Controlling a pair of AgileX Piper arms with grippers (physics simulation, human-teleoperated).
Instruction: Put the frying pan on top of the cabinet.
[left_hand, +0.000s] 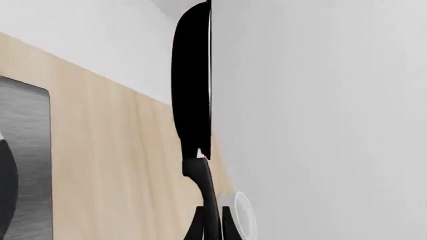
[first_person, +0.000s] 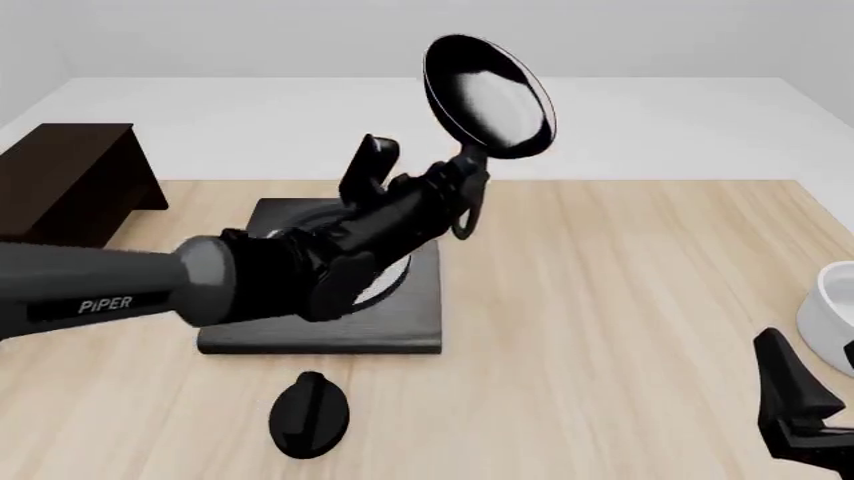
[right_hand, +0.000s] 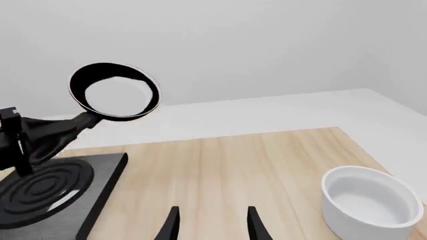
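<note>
The frying pan (first_person: 489, 97) is held up in the air above the table, tilted so its glossy inside faces the front camera. My left gripper (first_person: 466, 178) is shut on its thin black handle, just below the bowl. In the left wrist view the frying pan (left_hand: 192, 85) shows edge-on, with the handle running down between the fingers (left_hand: 195, 227). The right wrist view shows the frying pan (right_hand: 115, 97) high at the far left. The dark brown cabinet (first_person: 67, 178) stands at the table's far left. My right gripper (first_person: 817, 400) hovers open and empty near the front right; its fingertips (right_hand: 172, 226) are apart.
A flat black stove plate (first_person: 416, 310) with silver rings lies under my left arm. A black knob (first_person: 310, 412) sits in front of it. A white bowl (right_hand: 371, 202) stands at the right edge, close to my right gripper.
</note>
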